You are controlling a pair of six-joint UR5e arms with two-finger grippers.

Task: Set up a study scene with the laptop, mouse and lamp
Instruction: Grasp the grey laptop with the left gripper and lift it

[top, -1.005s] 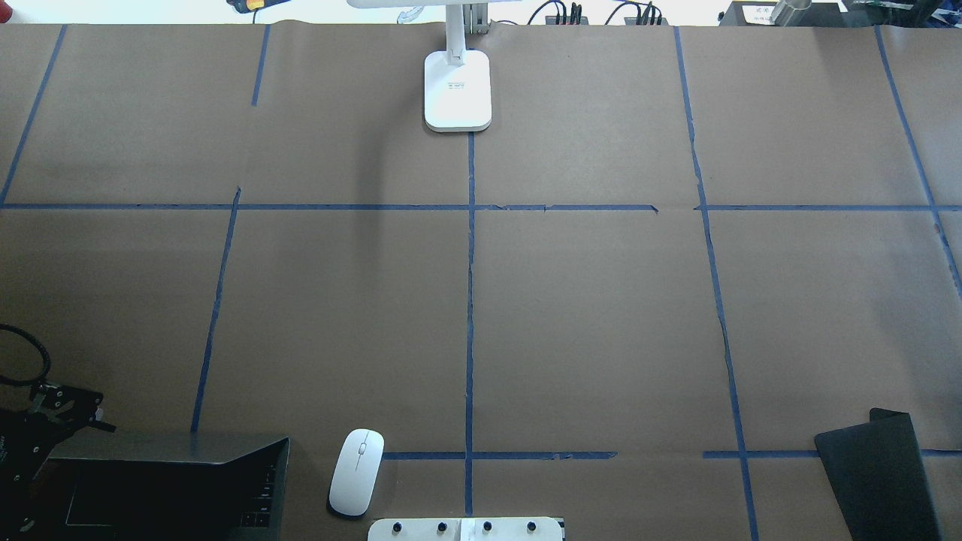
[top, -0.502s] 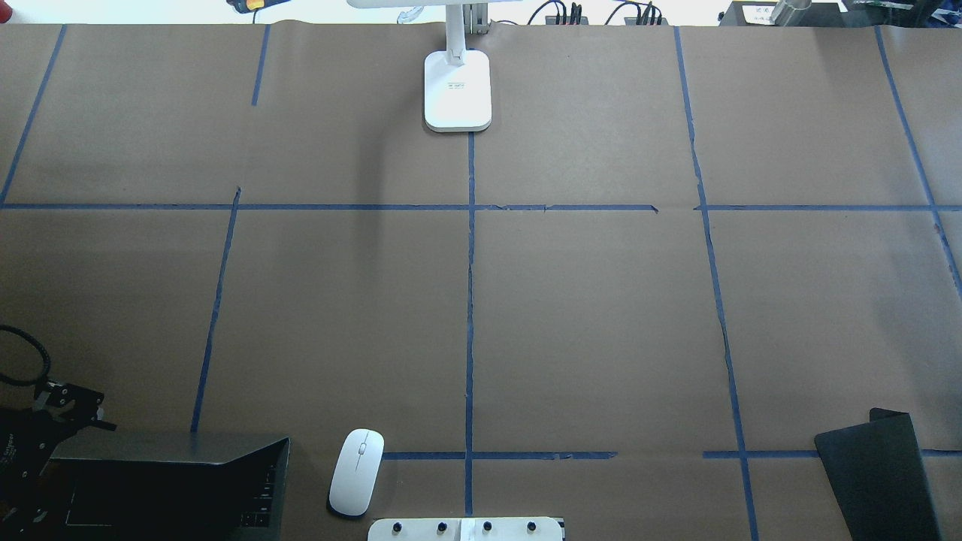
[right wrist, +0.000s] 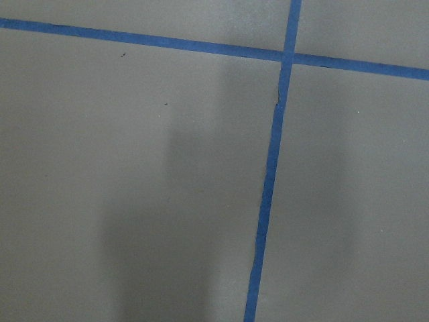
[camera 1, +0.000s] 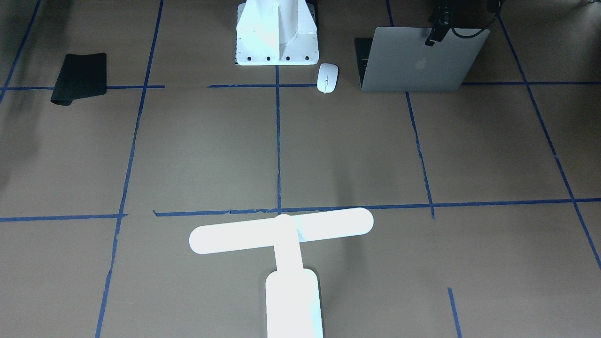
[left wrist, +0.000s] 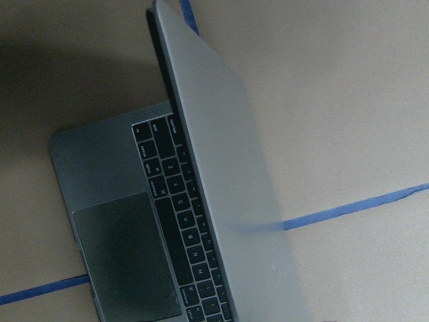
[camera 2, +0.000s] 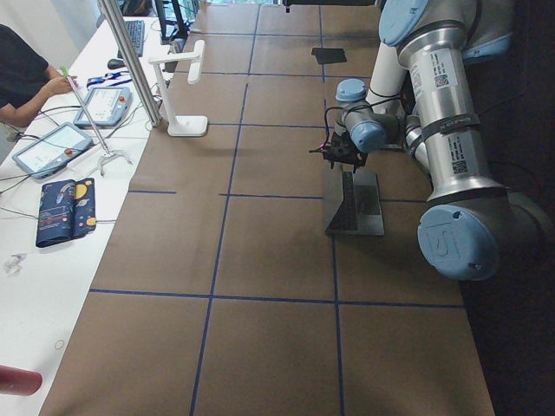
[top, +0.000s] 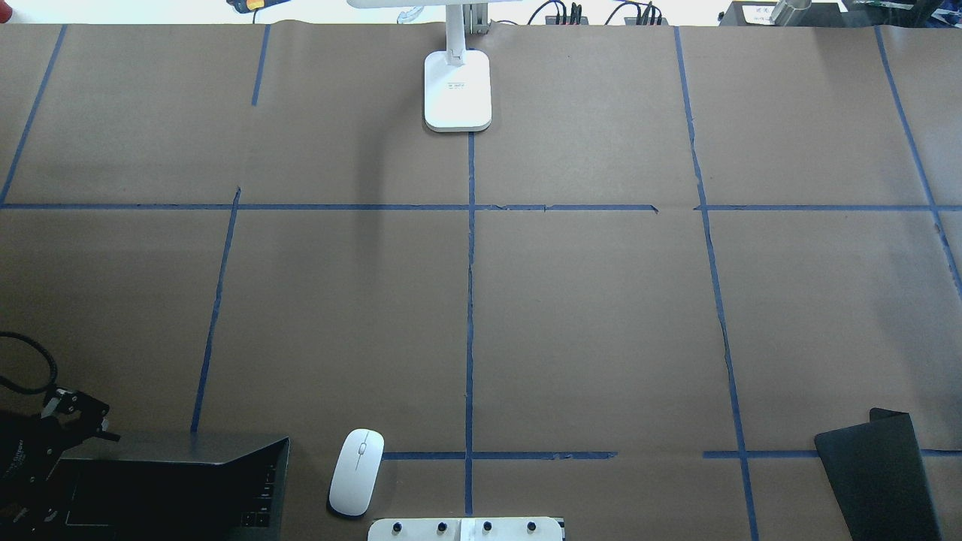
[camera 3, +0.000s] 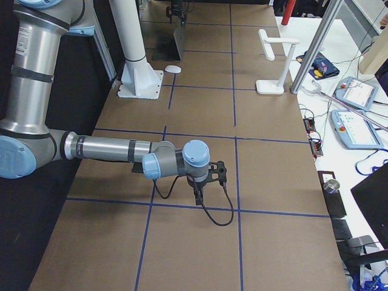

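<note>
The laptop [camera 1: 418, 63] stands open at the near left of the table, its apple-logo lid facing away from me; it also shows in the overhead view [top: 173, 481] and in the left wrist view [left wrist: 228, 174]. My left gripper [top: 75, 417] hovers at the lid's top edge [camera 1: 434, 33]; it is mostly open, but I cannot tell whether it is closing. The white mouse [top: 356, 472] lies just right of the laptop. The white lamp [camera 1: 281, 232] stands at the far edge, in the middle. My right gripper [camera 3: 200, 193] points down over bare paper at the far right; it is open.
A black mat [top: 875, 473] lies at the near right. The white robot pedestal [camera 1: 277, 37] stands between the mat and the mouse. Blue tape lines [right wrist: 268, 174] divide the brown paper. Tablets and an operator [camera 2: 22, 74] are beyond the far edge.
My left gripper has sunk slightly by the laptop lid. The laptop, mouse and lamp have not moved.
</note>
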